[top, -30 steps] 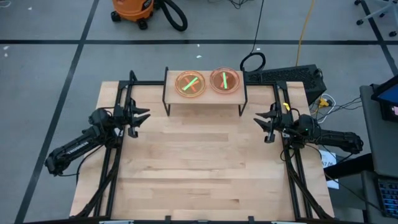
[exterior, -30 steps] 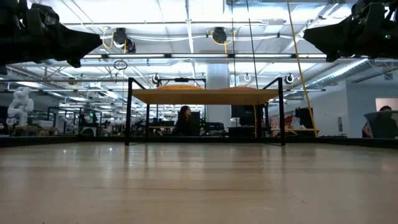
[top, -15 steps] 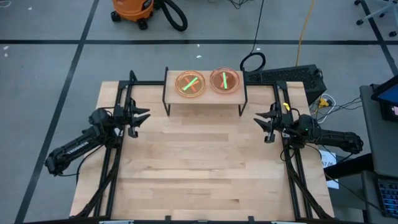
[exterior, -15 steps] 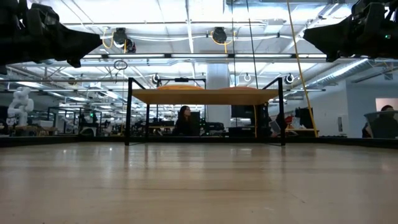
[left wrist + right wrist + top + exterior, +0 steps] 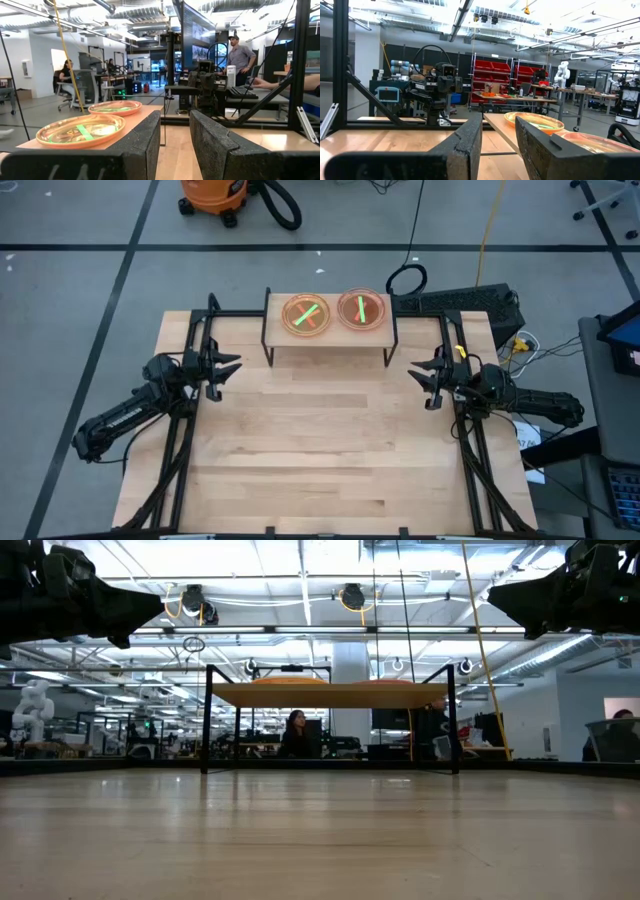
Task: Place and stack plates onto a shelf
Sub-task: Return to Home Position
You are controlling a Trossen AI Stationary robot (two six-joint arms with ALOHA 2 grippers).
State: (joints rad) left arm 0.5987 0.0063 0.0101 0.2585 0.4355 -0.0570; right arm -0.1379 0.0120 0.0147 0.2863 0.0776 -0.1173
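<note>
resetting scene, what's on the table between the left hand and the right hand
Nothing: the high view shows only bare tabletop between the left hand and right hand. The shelf with the plates stands farther back.

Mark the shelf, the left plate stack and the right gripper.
shelf [image 5: 330, 338]: high view, bare front strip of its board.
left plate stack [image 5: 306, 315]: high view, middle of the top plate.
right gripper [image 5: 421, 385]: high view, midway between its fingertips.

Right gripper [image 5: 499, 122] fingers [image 5: 467, 145] parted, two orange-rimmed plates [image 5: 534, 120] just beyond, left arm [image 5: 437, 95] farther off
</note>
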